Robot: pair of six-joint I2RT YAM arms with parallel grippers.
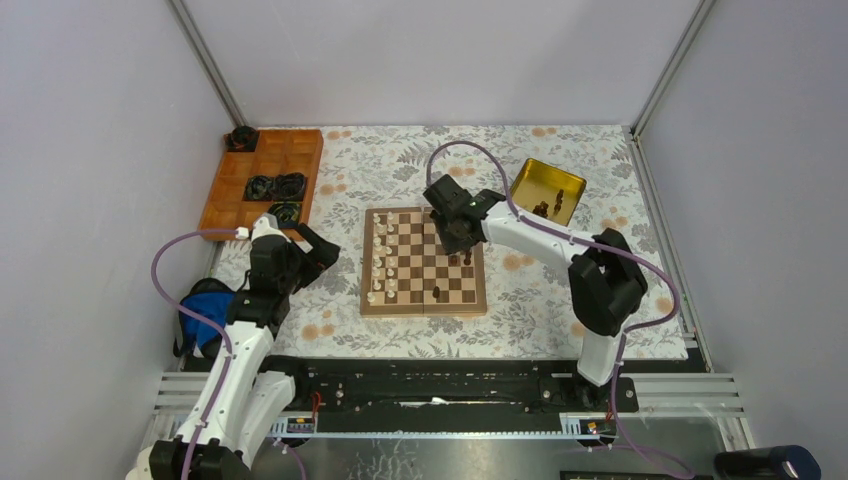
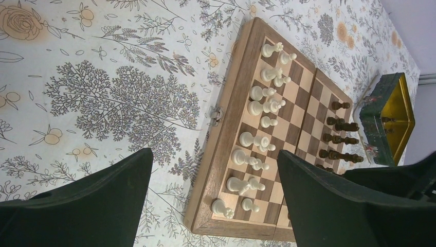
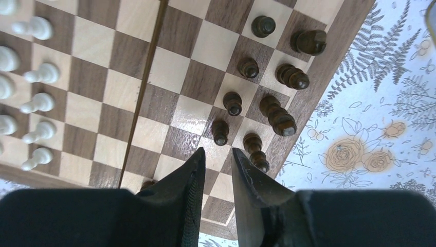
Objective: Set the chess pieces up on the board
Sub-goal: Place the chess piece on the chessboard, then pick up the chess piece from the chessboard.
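The wooden board (image 1: 423,311) lies mid-table. Cream chess pieces (image 1: 381,262) fill its two left columns, and several dark pieces (image 1: 467,258) stand at its right side. One dark piece (image 1: 436,293) stands alone near the front edge. My right gripper (image 1: 455,235) hovers over the board's far right part. In the right wrist view it (image 3: 217,152) is open by a narrow gap with nothing in it, just short of the dark pieces (image 3: 277,116). My left gripper (image 2: 215,157) is wide open and empty, over the cloth to the left of the board.
A gold tin (image 1: 575,183) at the back right holds a few more dark pieces (image 1: 548,207). An orange compartment tray (image 1: 240,190) with black rings sits back left. A blue object (image 1: 205,305) lies by the left arm. A floral cloth covers the table.
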